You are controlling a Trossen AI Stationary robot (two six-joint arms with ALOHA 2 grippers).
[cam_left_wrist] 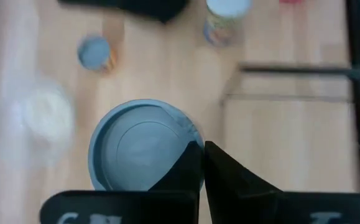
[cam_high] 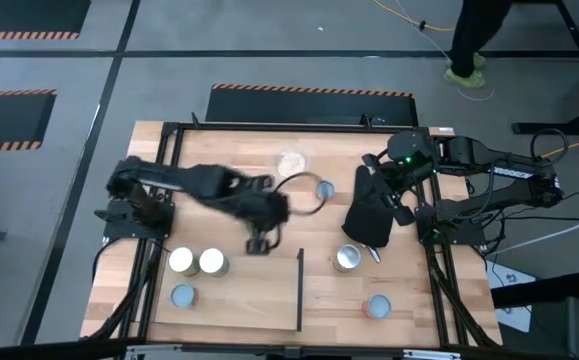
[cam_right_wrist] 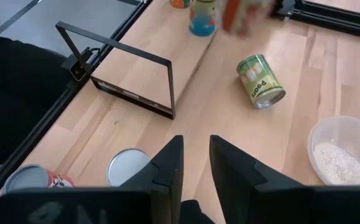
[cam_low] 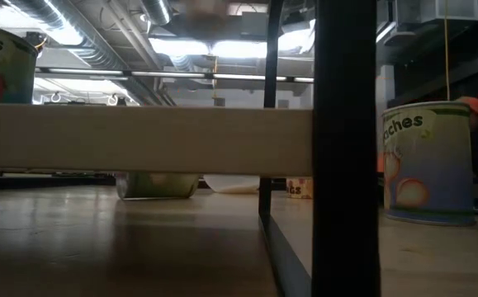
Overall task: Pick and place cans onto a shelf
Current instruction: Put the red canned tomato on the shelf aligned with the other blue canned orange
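The left claw is holding a grey-lidded can in the air, its lid facing up, on its way to the shelf. Farther from the shelf, a green can is lying sideways, its silvery end pointing away from the shelf. A clear bowl is holding beige grains. The right claw is waiting open.

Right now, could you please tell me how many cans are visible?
8 cans: one in the left claw, three near the left arm, one beside the bowl, two right of the shelf, one green on its side. Another may be hidden.
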